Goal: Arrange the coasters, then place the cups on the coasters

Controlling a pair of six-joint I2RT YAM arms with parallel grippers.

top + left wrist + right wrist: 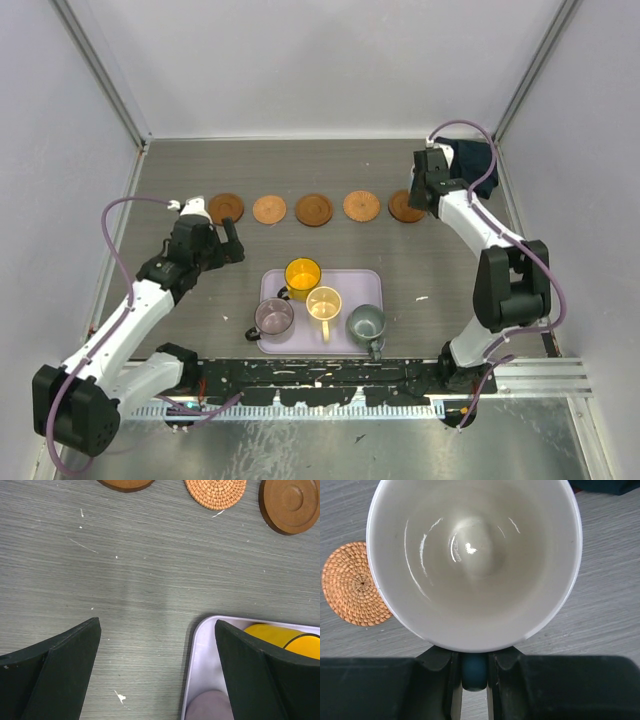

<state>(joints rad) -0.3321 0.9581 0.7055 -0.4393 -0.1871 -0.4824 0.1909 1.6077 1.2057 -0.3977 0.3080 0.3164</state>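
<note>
Five coasters lie in a row across the table, from the leftmost point(227, 208) to the rightmost point(403, 208). My right gripper point(474, 666) is over the rightmost one, shut on the blue handle of a cup with a white inside point(470, 555); whatever is under the cup is hidden. On the lavender tray point(372, 282) stand the yellow cup point(302, 272), the cream cup point(323, 301), the purplish cup point(273, 316) and the grey-green cup point(366, 322). My left gripper point(157, 630) hangs open and empty over bare table, left of the tray's far left corner point(200, 650), near the yellow cup point(280, 635).
A dark blue cloth point(475, 160) lies at the back right corner behind the right arm. A woven coaster point(352, 585) shows left of the held cup. White walls close off the table's back and sides.
</note>
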